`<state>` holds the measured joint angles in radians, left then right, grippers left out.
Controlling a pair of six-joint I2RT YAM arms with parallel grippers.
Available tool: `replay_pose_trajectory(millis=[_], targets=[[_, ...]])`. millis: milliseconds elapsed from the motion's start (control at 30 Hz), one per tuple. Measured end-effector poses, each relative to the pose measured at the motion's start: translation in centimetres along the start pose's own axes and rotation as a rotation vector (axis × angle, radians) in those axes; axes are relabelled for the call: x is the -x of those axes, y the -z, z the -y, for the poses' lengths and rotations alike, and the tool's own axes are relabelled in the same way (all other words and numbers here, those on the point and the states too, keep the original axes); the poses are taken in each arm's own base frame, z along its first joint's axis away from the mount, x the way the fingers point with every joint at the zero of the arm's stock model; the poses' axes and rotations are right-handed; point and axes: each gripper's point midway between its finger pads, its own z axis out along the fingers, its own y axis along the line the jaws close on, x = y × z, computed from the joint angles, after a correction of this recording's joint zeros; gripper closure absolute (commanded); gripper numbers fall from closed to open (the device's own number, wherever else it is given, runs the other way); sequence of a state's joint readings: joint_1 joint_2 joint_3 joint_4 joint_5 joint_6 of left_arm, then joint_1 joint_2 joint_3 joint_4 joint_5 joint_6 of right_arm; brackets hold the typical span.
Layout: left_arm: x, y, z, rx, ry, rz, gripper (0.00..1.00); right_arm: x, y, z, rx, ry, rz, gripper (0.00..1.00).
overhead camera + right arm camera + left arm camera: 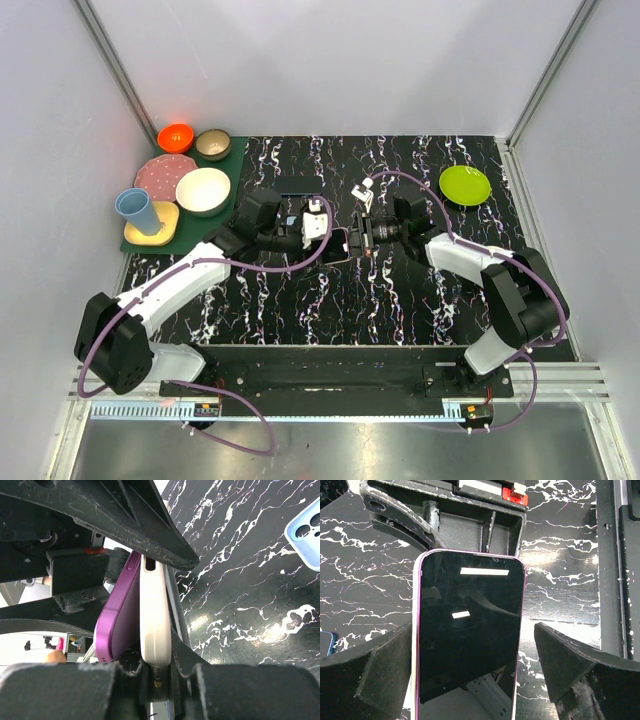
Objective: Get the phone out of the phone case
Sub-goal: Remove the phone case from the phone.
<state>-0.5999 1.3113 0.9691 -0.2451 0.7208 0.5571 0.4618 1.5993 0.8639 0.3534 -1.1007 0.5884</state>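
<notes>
The purple phone (470,640), black screen facing the left wrist camera, is held up above the table between both arms at the middle (341,243). It sits partly in a white phone case (155,620); in the right wrist view the phone's purple body (117,615) leans away from the case at the near end. My right gripper (155,662) is shut on the case's edge. My left gripper (474,630) is open around the phone: its left finger (370,675) is at the phone's side, and its right finger (570,665) stands apart from it.
A green mat (232,160) at the back left bears bowls, a pink plate and a blue cup (138,212). A lime plate (465,185) lies at the back right. A black flat object (298,185) lies behind the grippers. A blue phone case (305,527) lies on the table.
</notes>
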Motion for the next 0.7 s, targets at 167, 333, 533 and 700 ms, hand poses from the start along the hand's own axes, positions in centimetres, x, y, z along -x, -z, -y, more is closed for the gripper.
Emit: replay_pose_trajectory(millis=[167,333,533,700], targets=[[0.04,-0.16,-0.29,0.019,-0.011,-0.006,0.07,-0.01,-0.01,0.01,0.001,-0.001,-0.001,1.0],[0.26,-0.2,-0.53,0.029,-0.015,0.0,0.1,0.07,-0.08,0.14,-0.001,-0.005,-0.003,1.0],[0.38,-0.4,-0.4,0.027,-0.019,0.002,0.14,0.16,-0.15,0.21,-0.001,-0.009,-0.005,1.0],[0.09,-0.82,-0.54,0.029,-0.015,-0.006,0.2,-0.08,-0.13,0.32,-0.004,-0.025,-0.012,1.0]])
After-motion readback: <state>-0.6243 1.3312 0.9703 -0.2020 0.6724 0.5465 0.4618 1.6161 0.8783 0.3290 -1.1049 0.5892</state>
